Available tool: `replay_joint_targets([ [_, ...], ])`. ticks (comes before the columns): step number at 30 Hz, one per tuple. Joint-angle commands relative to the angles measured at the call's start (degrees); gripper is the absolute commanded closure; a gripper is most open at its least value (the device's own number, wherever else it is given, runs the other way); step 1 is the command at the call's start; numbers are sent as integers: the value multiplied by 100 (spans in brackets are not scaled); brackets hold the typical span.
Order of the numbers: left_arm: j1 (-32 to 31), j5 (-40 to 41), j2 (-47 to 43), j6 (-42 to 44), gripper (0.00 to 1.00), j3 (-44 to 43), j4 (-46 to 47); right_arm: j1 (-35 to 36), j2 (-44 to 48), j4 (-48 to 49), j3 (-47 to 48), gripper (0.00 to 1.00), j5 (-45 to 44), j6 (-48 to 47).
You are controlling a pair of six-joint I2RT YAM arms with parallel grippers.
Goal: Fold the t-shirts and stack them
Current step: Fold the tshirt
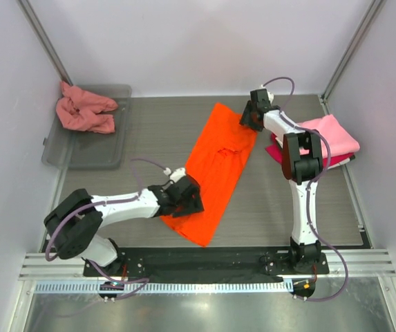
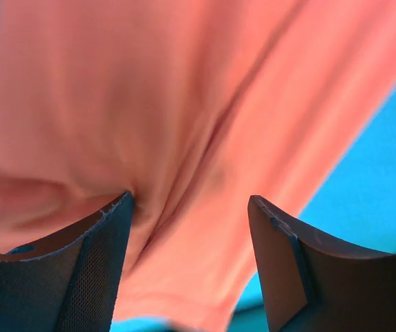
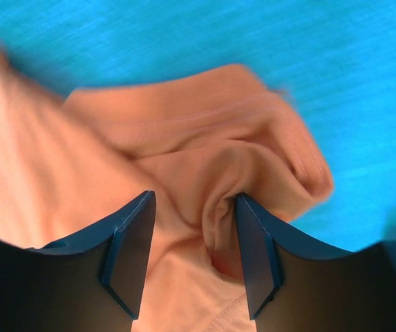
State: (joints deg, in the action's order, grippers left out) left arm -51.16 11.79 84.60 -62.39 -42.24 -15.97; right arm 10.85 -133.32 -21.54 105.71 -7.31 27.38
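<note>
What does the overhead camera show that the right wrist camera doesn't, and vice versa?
Only overhead: the left gripper, the grey tray holding a crumpled salmon-pink t-shirt, and the light pink t-shirt lying on the red t-shirt at the right. Only the wrist: a bunched fold between its parted fingers. Both: the orange t-shirt and the right gripper at its far corner.

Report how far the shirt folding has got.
Done: light pink shirt lies folded on the crimson shirt at right. In hand: orange shirt, a long strip mid-table, left claw at its near end, right claw at its far end. Left: the salmon shirt, crumpled in the tray.
</note>
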Motion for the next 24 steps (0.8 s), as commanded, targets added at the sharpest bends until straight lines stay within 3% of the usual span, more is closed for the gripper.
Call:
replay_joint_targets([
  [1,-675,-626,241,-600,31,-362,-370,-22,-598,-333,220,44,458,-127],
  [4,-1097,-258,320,-249,29,-1187,-1072,-30,-844,-316,563,39,581,-110],
  [7,-1090,-142,198,-55,26,-1514,-1426,-83,-994,-325,880,33,625,-197],
  [12,-484,-371,-188,586,25,-1963,-1935,-118,-671,-333,1013,29,661,-408],
  [14,-282,-109,-268,842,21,-2199,-2111,-118,-494,-325,934,27,845,-479],
  [15,-168,-124,-277,1077,19,-2227,-2121,-118,-241,-298,864,22,837,-479],
  [19,947,-1160,65,1422,21,-2219,-1656,-118,400,-9,495,6,916,-540],
  [21,1405,-1381,240,1606,21,-2280,-1367,-118,639,1,381,5,916,-549],
  [24,1687,-1320,591,1808,21,-2367,-1067,-118,1359,420,-634,5,960,-444],
])
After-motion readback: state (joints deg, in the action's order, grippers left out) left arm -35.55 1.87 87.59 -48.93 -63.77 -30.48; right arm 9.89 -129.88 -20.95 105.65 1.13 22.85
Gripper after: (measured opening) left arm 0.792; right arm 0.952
